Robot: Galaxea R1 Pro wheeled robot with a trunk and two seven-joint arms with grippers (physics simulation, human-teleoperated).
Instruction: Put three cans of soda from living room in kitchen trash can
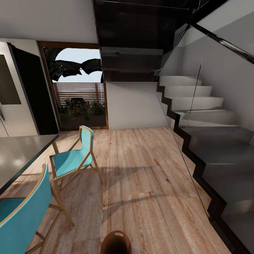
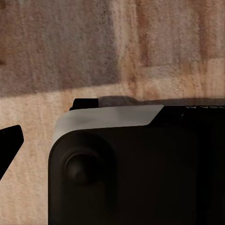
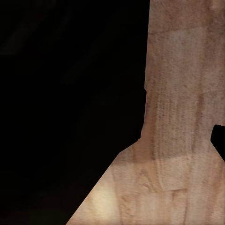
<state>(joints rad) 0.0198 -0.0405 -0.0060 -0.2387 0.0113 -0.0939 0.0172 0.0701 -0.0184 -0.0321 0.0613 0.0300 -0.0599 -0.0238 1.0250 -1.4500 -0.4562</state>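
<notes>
Transit step: tash can (image 1: 116, 242) at feet, no soda visible; next, head for living room; jaws' state unreadable

floor (image 1: 148, 176): my matt, grained wood planks
chairs (image 1: 72, 160): smooth turquoise seats, pale wood frames
stairs (image 1: 208, 141): glossy glass balustrade

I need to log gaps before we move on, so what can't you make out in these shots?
- Bin: head view, cut off by the bottom edge, so its contents are hidden.
- Fridge: head view, cropped by the left edge.
- Near chair: head view, cut by the corner.
- Left wrist view: the robot's dark body hides much of the floor.
- Right wrist view: a black shape hides the floor; whether either gripper is open is unclear.
</notes>
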